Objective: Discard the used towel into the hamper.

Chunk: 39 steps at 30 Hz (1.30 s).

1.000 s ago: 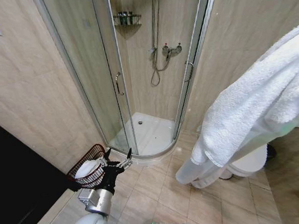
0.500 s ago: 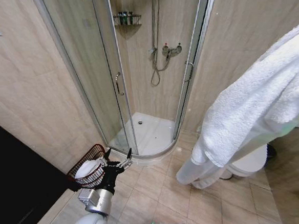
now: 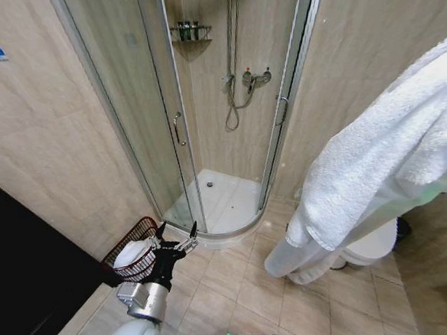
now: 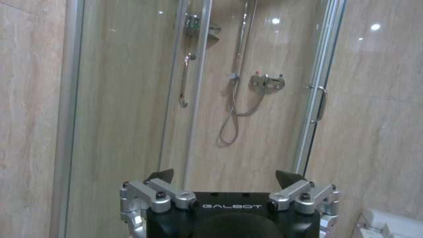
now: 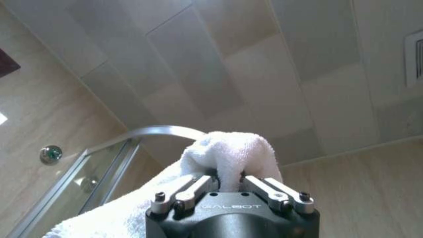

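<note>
The towel (image 3: 384, 164), white and thick, hangs in a big fold high on the right of the head view, close to the camera. My right gripper (image 5: 228, 179) is shut on a bunched corner of the towel (image 5: 231, 148), held up toward the ceiling. The hamper (image 3: 135, 271), a reddish-brown wire basket, stands on the floor at the lower left against the wall, with something white (image 3: 130, 253) lying inside. My left gripper (image 3: 174, 236) hovers just right of the hamper's rim, open with nothing between its fingers (image 4: 158, 176).
A curved glass shower cabin (image 3: 174, 125) with a white tray (image 3: 226, 198) fills the corner ahead. A white toilet (image 3: 371, 245) sits under the towel on the right. A dark panel (image 3: 24, 281) runs along the left. Beige floor tiles (image 3: 240, 289) lie between.
The whole picture has slid slightly downward, so the camera moved. Both arms, the towel and the hamper keep their places.
</note>
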Available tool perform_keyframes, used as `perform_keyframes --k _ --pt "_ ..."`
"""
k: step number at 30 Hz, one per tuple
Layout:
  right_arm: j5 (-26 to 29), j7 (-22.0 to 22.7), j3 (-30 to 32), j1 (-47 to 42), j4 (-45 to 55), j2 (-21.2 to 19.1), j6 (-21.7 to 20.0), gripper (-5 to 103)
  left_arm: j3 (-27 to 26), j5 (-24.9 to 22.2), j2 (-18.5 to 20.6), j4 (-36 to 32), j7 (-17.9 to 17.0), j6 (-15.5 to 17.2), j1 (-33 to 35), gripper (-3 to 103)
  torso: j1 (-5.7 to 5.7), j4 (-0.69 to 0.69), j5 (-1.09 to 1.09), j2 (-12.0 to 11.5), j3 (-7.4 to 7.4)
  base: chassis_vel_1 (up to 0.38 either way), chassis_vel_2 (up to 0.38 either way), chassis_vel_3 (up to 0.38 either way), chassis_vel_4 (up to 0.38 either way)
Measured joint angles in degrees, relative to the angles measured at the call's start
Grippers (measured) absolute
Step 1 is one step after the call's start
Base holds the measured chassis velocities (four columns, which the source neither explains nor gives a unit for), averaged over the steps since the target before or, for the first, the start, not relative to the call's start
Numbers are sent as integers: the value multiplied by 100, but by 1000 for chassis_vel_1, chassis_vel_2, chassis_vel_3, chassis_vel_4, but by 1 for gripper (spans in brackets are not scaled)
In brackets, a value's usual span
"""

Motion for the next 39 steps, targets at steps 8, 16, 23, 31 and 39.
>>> perform_keyframes --k 8,16,23,31,39 --pt "-9 -15 -1 -54 0 38 11 9 0 0 0 0 0 0 0 100 2 0 0 1 1 0 0 0 0" --pt "-14 -15 -3 -54 0 8 18 9 0 0 0 0 0 0 0 100 -6 0 0 -20 -10 0 0 0 0" --pt "-15 -15 -4 -46 0 6 19 9 0 0 0 0 0 0 0 100 -11 0 0 -31 -16 12 11 16 17" --pt "-9 -8 3 -31 0 7 32 9 0 0 0 0 0 0 0 100 -15 0 0 -41 -21 67 67 64 59" --pt "-10 -5 -58 22 0 -12 41 9 0 0 0 0 0 0 0 100 -18 1 0 -47 -25 96 102 99 93"
